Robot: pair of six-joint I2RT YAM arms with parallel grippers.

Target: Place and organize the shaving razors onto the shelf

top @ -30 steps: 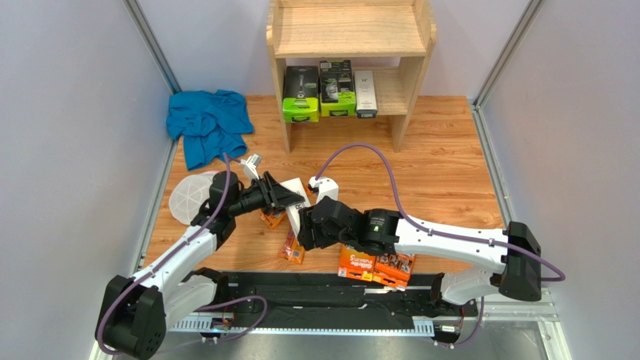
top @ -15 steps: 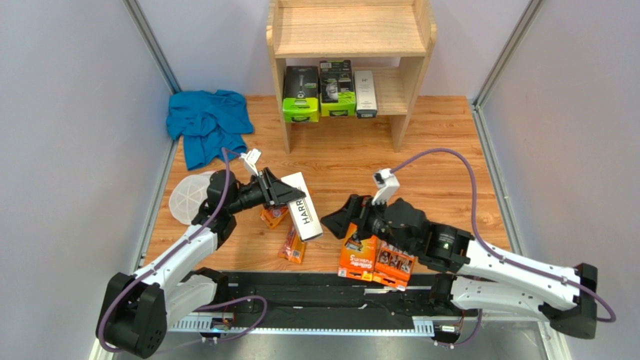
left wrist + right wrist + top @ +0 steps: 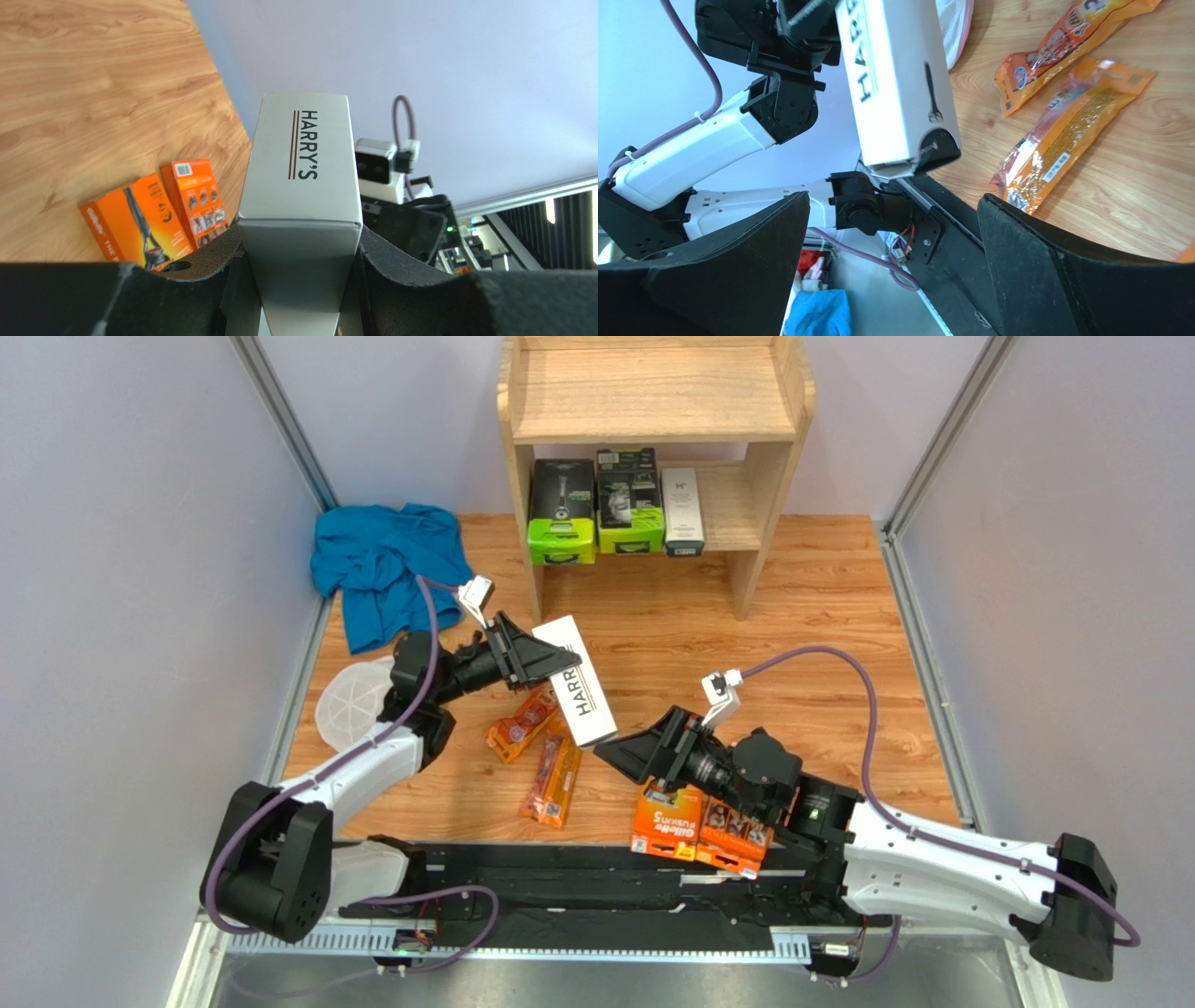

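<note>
Top external: left pincer [image 3: 540,660] clamps HARRY'S box [image 3: 586,703]; right pincer [image 3: 636,744] wide open.

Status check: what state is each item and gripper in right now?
Left gripper, shut on HARRY'S box.
HARRY'S box, held off the table.
Right gripper, open, empty.
Blister packs, lying flat on table.
Orange boxes, side by side at near edge.
Shelf, two green packs and white box on lower tier.
Cloth, crumpled.

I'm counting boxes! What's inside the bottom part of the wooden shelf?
Three boxes sit side by side on the shelf's lower level: left green box, middle green box, white box. The top board hides the space behind them.
</note>
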